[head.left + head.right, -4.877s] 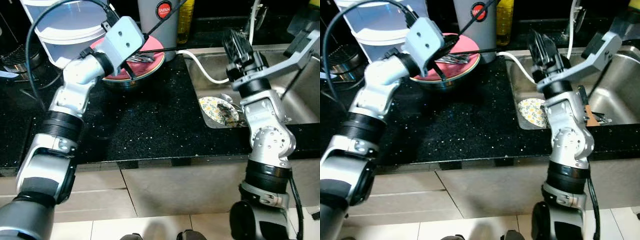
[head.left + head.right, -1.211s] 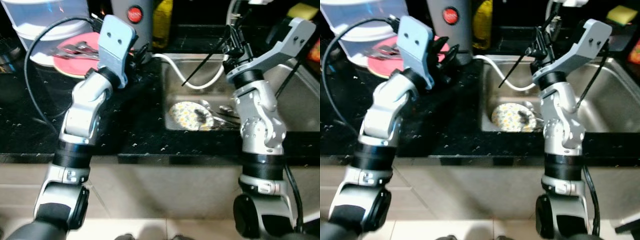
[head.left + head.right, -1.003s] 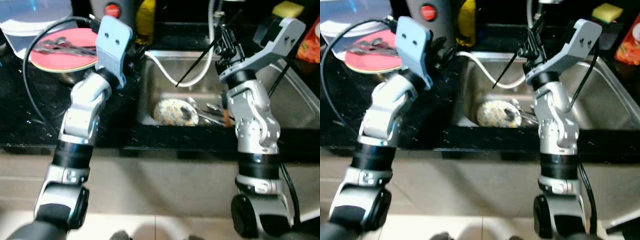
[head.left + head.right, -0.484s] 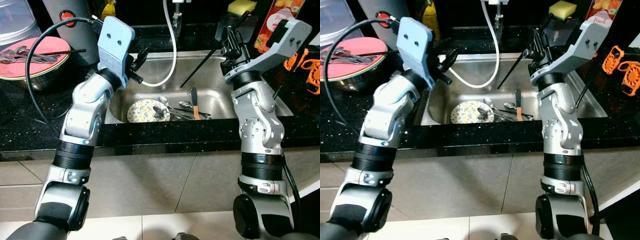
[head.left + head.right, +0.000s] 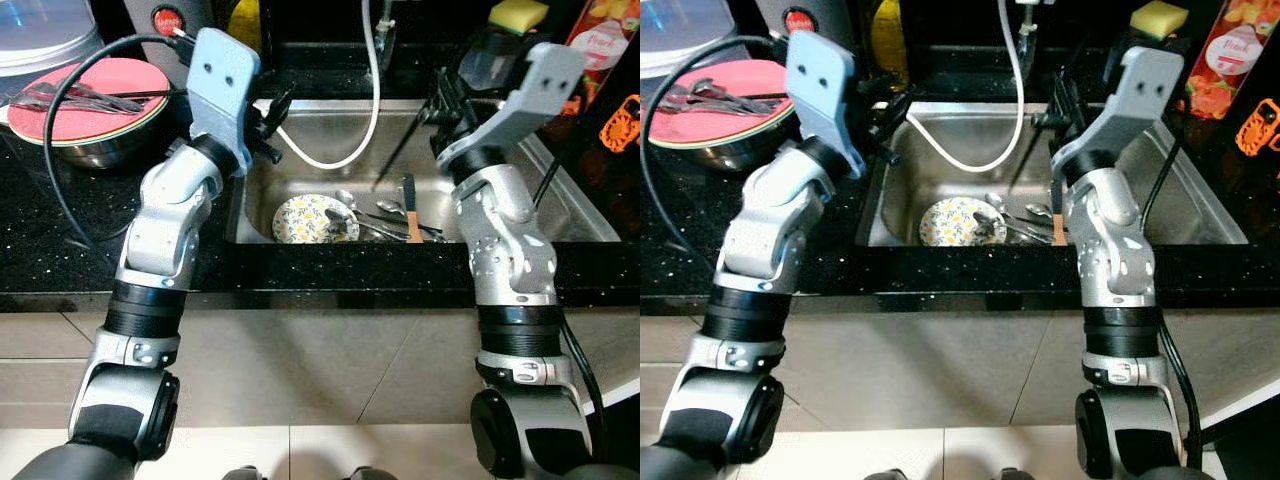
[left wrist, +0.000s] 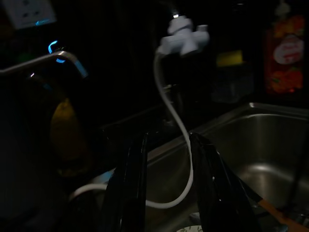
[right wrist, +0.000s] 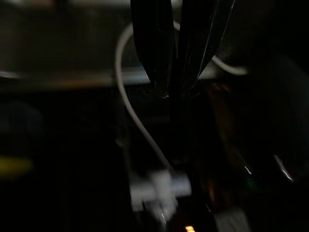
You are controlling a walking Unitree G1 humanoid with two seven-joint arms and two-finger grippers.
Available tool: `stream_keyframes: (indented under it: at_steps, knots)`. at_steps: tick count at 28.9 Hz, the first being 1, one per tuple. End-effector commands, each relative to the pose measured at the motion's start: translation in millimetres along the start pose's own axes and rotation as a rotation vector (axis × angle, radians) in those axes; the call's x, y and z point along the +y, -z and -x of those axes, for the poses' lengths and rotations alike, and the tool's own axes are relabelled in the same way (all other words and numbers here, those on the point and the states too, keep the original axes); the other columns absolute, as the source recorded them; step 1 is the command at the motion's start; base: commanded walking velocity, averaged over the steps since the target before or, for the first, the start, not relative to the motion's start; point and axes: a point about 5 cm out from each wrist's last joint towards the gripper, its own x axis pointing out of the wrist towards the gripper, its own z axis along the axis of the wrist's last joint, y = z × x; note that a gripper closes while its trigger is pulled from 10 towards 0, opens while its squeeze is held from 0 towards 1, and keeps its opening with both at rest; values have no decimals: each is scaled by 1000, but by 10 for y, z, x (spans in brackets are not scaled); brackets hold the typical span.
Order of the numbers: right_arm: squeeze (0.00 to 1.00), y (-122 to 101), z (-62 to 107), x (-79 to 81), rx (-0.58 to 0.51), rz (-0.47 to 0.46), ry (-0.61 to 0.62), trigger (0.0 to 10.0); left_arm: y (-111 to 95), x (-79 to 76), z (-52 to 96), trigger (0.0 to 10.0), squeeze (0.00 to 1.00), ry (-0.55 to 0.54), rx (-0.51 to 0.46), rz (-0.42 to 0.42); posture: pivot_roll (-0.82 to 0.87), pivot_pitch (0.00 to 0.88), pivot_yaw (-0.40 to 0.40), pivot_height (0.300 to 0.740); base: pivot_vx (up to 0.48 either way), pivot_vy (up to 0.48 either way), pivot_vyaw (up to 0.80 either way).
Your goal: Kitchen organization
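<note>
A steel sink (image 5: 330, 125) lies before me. It holds a floral plate (image 5: 312, 219), several spoons (image 5: 372, 212) and a wooden-handled utensil (image 5: 410, 205). My right gripper (image 5: 443, 100) hangs over the sink's right half, shut on a thin black stick (image 5: 400, 150) that slants down toward the basin. In the right wrist view its fingers (image 7: 159, 58) press close together. My left gripper (image 5: 272, 125) hovers at the sink's left rim, open and empty, with a clear gap between its fingers (image 6: 135, 174). A pink plate (image 5: 90, 82) with cutlery and another black stick rests on a metal bowl at the far left.
A white hose (image 5: 360, 120) loops from the tap into the sink. A grey flask (image 5: 170, 18) and a yellow bottle (image 5: 243, 15) stand behind the left counter. A sponge (image 5: 515, 15), a juice carton (image 5: 600, 30) and an orange object (image 5: 625, 120) are at the back right.
The camera has shifted from the left counter to the sink. My left gripper has left the pink plate and now hangs at the sink's rim. The right gripper now holds the stick.
</note>
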Motion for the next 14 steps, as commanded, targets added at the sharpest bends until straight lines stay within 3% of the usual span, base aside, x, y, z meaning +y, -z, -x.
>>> stream_keyframes:
  at_steps: [1,6,8,11,14]
  knots:
    - [0,115,-34,-28,96,41,12,10000,34,5,58,10000,0,-13,11,46,64,60,-10,740,0,0,0]
    - [0,194,-60,-20,155,65,0,10000,37,36,92,10000,0,-31,15,59,78,67,-25,740,0,0,0]
    - [0,362,-96,31,286,-13,-51,10000,36,99,160,10000,0,-63,26,65,102,83,-43,740,0,0,0]
    - [0,462,-96,75,354,-46,-89,10000,37,116,199,10000,0,-73,32,61,112,90,-53,740,0,0,0]
    - [0,749,-74,236,470,-87,-142,10000,62,129,290,10000,0,-91,51,53,130,96,-68,740,0,0,0]
